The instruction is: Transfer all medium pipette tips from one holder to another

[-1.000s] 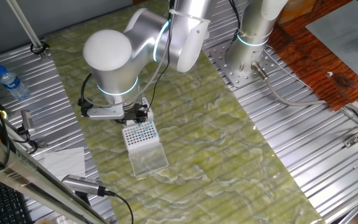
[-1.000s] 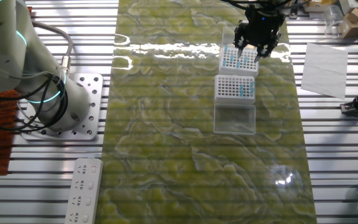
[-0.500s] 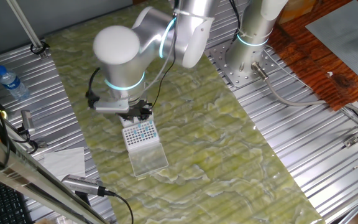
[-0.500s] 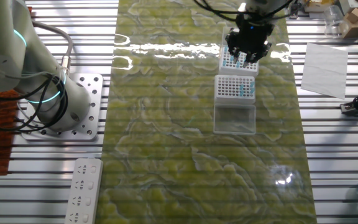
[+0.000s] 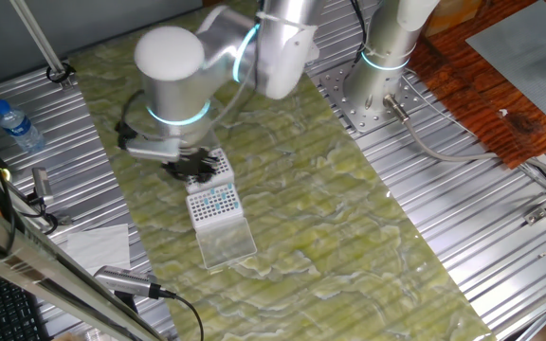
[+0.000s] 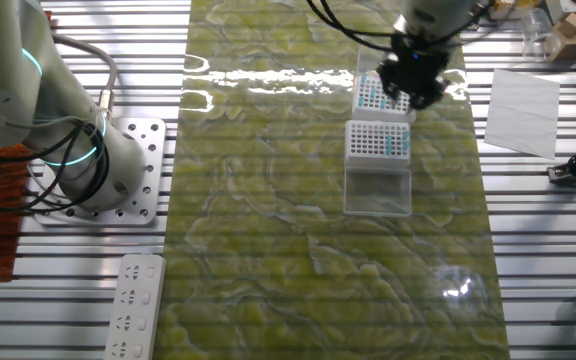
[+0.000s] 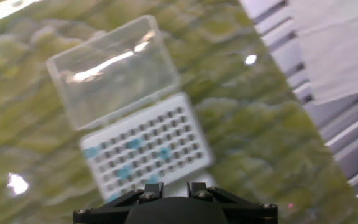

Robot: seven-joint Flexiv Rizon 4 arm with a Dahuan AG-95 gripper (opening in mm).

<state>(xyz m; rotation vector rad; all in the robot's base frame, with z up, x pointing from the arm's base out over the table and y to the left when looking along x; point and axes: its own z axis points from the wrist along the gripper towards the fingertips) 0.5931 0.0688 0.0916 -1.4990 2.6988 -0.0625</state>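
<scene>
The gripper hangs over the far tip rack, at its right part; I cannot tell if the fingers are open or closed. Just beside this rack stands the near tip rack with its clear lid folded flat on the green mat. The medium pipette tips show as blue dots, some in the near rack, mostly along its right edge, and others in the far rack. In the hand view the near rack has only few blue tips and many empty holes. A paper sheet lies well apart, to the right of the mat.
</scene>
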